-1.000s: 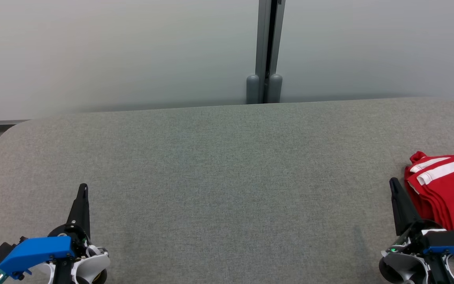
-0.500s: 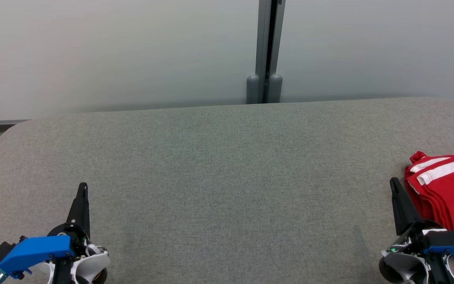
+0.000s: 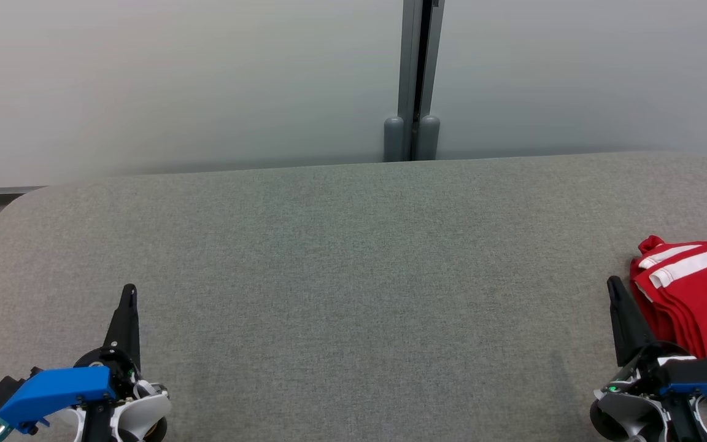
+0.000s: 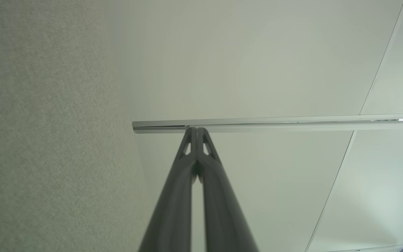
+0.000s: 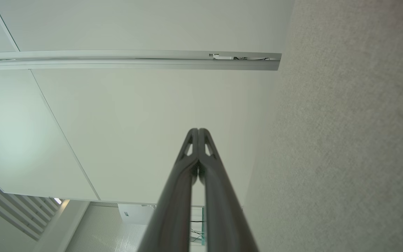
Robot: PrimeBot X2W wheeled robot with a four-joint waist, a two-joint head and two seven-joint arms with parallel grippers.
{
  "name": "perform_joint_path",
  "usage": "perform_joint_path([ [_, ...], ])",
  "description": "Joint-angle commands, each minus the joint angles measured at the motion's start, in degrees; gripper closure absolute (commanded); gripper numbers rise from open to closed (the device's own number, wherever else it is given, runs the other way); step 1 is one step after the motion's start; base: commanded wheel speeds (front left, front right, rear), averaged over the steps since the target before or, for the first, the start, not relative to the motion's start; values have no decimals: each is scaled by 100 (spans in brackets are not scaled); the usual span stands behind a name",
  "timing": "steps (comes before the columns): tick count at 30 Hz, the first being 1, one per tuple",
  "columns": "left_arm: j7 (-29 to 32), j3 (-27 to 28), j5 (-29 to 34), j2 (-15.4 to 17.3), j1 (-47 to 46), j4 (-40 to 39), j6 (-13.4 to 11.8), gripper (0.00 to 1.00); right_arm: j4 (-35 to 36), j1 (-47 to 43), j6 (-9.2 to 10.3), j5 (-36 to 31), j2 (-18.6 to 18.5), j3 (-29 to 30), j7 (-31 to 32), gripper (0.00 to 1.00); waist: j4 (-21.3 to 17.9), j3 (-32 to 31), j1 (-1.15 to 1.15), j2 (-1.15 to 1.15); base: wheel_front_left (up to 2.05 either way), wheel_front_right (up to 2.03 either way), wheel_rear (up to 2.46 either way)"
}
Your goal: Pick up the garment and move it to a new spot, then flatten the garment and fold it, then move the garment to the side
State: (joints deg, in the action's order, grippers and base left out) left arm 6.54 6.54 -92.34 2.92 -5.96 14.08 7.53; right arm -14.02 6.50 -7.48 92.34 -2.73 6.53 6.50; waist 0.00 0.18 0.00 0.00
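1. Your right gripper [image 3: 613, 285] is pressed shut and empty. The folded red garment [image 3: 700, 294] lies just to its right; I cannot tell whether they touch.
2. The garment's stacked fold edges run roughly alongside that gripper's length, and its far side is cut off from sight.
3. Your left gripper [image 3: 129, 290], also shut and empty, sits well apart, so the right arm is nearer.
4. Bare table [image 3: 353, 264] lies ahead and to the left of the right gripper. I judge there is little room to its right.

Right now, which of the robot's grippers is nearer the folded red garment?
Right. The right gripper, shut, sits just beside the red garment, at its left edge. The left gripper, also shut, is far across the grey surface.
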Motion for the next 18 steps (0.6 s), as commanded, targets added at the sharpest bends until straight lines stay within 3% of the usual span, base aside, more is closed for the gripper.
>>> perform_joint_path([
  [1, 20, 9, -14, -10, -60, -25, -8, 100, 24, -55, -2, 16, -27, 14, 27, 100, 0, 0, 0, 0, 0, 0, 0],
  [18, 19, 9, -14, -10, -60, -25, -8, 100, 24, -56, -2, 16, -27, 13, 26, 100, 0, 0, 0, 0, 0, 0, 0],
])
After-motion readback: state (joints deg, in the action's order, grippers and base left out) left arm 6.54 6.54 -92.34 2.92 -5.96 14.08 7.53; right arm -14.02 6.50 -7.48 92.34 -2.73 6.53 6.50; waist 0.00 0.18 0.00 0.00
